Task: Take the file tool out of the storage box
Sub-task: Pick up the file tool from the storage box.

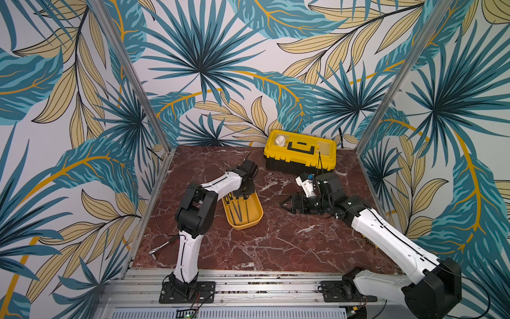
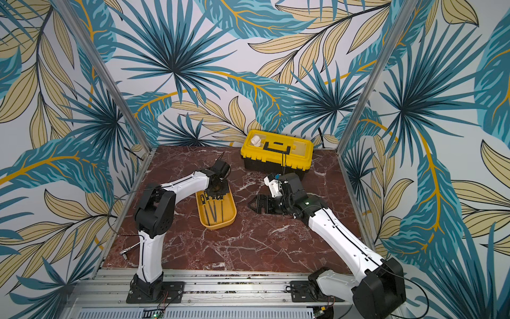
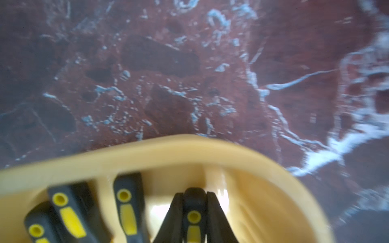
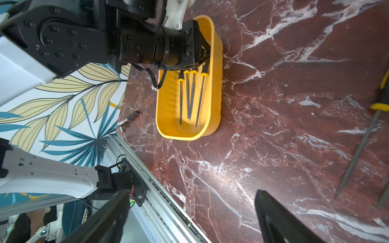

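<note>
The storage box is a shallow yellow tray on the marble table, left of centre in both top views. Several black files with black-and-yellow handles lie lengthwise in it. My left gripper reaches down into the box's far end and is shut on the handle of the file tool, the file nearest the right-hand wall. The other handles lie beside it. My right gripper hovers open and empty over the table, right of the box.
A black toolbox with a yellow lid stands at the back with a small white object on it. A ratchet wrench lies by the left edge. A loose file rests on the table near my right gripper.
</note>
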